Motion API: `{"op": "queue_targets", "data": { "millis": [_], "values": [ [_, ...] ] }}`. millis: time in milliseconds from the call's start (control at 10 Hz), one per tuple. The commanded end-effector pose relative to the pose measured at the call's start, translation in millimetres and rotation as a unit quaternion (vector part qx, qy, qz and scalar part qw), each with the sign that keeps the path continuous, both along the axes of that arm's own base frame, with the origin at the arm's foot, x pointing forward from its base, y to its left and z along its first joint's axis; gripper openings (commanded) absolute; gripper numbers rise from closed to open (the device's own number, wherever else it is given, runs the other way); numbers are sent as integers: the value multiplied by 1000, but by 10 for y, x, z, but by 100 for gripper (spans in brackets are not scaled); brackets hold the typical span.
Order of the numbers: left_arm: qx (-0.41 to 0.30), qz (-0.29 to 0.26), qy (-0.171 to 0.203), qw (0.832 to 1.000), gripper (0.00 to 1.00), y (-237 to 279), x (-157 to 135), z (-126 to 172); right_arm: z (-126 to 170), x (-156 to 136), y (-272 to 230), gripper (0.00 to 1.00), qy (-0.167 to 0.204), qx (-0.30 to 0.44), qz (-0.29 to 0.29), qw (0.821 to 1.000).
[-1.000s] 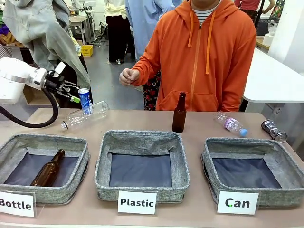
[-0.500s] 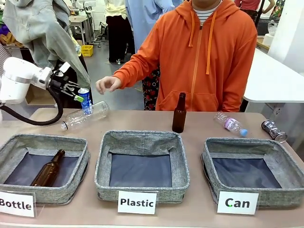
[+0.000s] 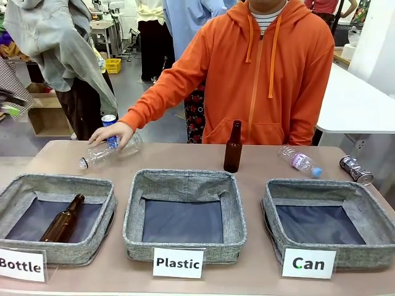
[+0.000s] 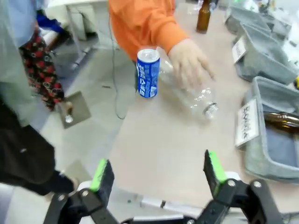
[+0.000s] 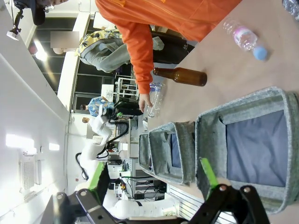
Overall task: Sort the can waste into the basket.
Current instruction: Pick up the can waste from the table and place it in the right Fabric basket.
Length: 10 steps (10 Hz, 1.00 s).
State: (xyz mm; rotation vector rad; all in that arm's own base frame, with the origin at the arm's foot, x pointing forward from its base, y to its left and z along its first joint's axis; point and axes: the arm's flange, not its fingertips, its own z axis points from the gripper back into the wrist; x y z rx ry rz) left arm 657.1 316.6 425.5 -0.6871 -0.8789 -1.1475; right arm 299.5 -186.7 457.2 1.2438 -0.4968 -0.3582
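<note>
The blue can (image 3: 109, 121) stands upright at the table's far left edge, just behind a person's hand (image 3: 112, 133). In the left wrist view the blue can (image 4: 148, 73) is well ahead of my left gripper (image 4: 156, 172), which is open and holds nothing. The silver can (image 3: 356, 169) lies on its side at the far right, beyond the "Can" basket (image 3: 281, 192), whose inside is bare. My right gripper (image 5: 153, 175) is open off to the side of the "Can" basket (image 5: 243, 105).
The person's hand (image 4: 189, 65) rests on a clear bottle (image 4: 198, 98) lying by the blue can. A brown bottle (image 3: 232, 147) stands at mid-table. A second clear bottle (image 3: 299, 161) lies right of it. The "Plastic" basket (image 3: 184, 185) and the "Bottle" basket (image 3: 58, 184) sit in front.
My left gripper has drawn back to the left, away from the blue can. The person's hand has come down onto the clear bottle beside that can.
</note>
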Motion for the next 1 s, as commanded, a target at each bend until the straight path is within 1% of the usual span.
{"op": "queue_targets", "data": {
  "millis": [0,100,200,300,400,500,600,700,800,900],
  "values": [
    [-36,-30,-26,999,100,-109,-1704,98,10,21,10,100,-16,4,-2,1000],
    [-34,-13,-40,999,100,19,-2053,175,10,21,10,100,-16,4,-2,1000],
    [-51,2,-70,996,100,210,-2353,249,10,21,10,100,-16,4,-2,1000],
    [-75,10,-84,994,100,350,-2474,246,10,21,10,100,-16,4,-2,1000],
    [-87,26,-82,992,100,431,-2523,213,10,21,10,100,-16,4,-2,1000],
    [-86,6,-86,993,100,457,-2531,185,10,21,10,100,-16,4,-2,1000],
    [-91,13,-84,992,100,468,-2490,176,10,21,10,100,-16,4,-2,1000],
    [-88,10,-86,992,100,452,-2439,216,10,21,10,100,-16,4,-2,1000],
    [-84,8,-76,994,100,426,-2341,266,10,21,10,100,-16,4,-2,1000],
    [-79,-11,-72,994,100,355,-2221,310,10,21,10,100,-16,4,-2,1000]
  ]
}}
